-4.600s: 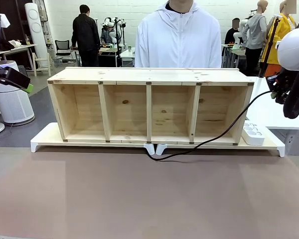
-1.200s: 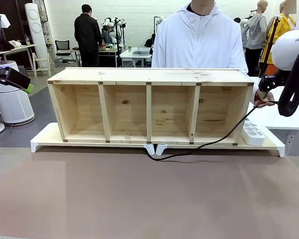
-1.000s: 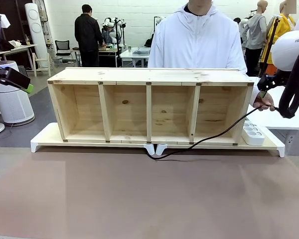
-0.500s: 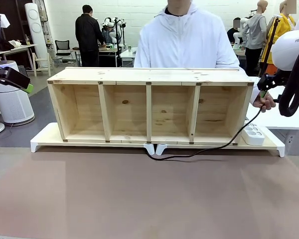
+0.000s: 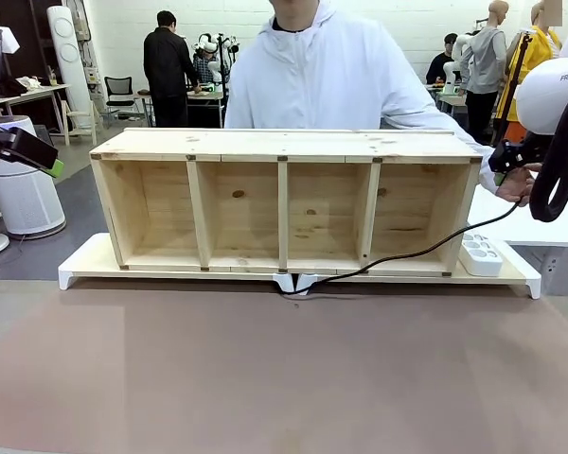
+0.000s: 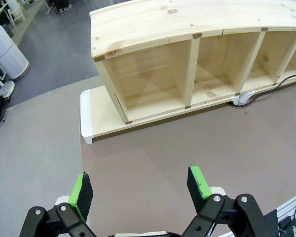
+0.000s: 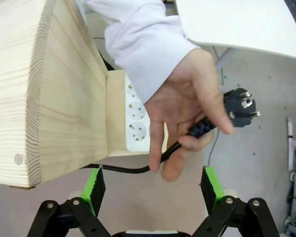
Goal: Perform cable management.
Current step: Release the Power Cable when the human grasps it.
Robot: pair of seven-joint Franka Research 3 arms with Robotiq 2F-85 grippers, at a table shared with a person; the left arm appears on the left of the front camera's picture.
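The black cable [image 5: 407, 257] runs from under the shelf's front middle up to the right end. There a person's hand [image 5: 521, 182] holds it just behind its round plug [image 7: 239, 106]. In the right wrist view the hand [image 7: 187, 108] and the cable [image 7: 123, 169] hang between and just beyond the fingers of my open right gripper [image 7: 152, 190]; the pads touch nothing. The front view shows that gripper [image 5: 505, 163] at the shelf's right end, beside the hand. My left gripper [image 6: 139, 186] is open and empty, high off the table's left side [image 5: 38, 156].
A wooden shelf [image 5: 284, 142] with several open compartments stands on a white base [image 5: 85, 260] across the table. A white power strip [image 5: 481, 253] lies on the base's right end, also seen in the right wrist view [image 7: 138, 121]. The person stands behind the shelf. Brown table surface lies in front.
The person has leaned toward the picture's left while the hand keeps the plug by my right gripper. The cable has pulled tauter and its loop in front of the base has shrunk. Neither arm moved.
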